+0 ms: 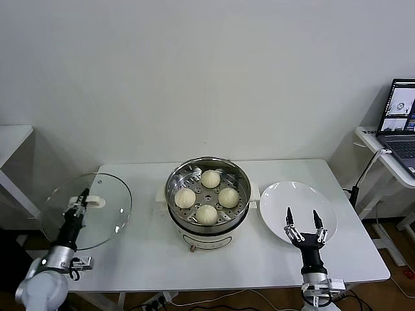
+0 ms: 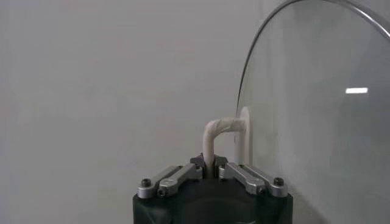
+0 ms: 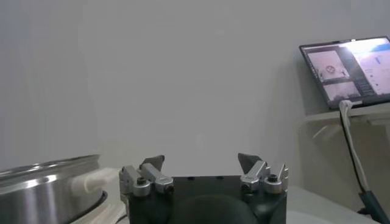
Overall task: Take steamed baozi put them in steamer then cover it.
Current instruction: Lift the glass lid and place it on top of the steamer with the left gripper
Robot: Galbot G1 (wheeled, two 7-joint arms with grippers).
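Note:
Several cream-white steamed baozi [image 1: 207, 196] lie on the perforated tray inside the shiny steamer [image 1: 241, 176] at the table's middle. At the table's left end the round glass lid [image 1: 107, 227] is tilted up off the surface, held by its white handle [image 1: 95, 201]. My left gripper [image 1: 82, 200] is shut on that handle [image 2: 214, 137], with the glass [image 2: 317, 122] standing beside it. My right gripper [image 1: 303, 220] hovers open and empty over the white plate [image 1: 285, 201]; in the right wrist view its fingertips [image 3: 250, 161] stand wide apart.
The steamer's steel wall [image 3: 42, 189] and a white side handle [image 3: 91, 181] lie beside my right gripper. A laptop [image 1: 401, 116] stands on a side table at the far right. Another white table edge [image 1: 13, 139] is at the far left.

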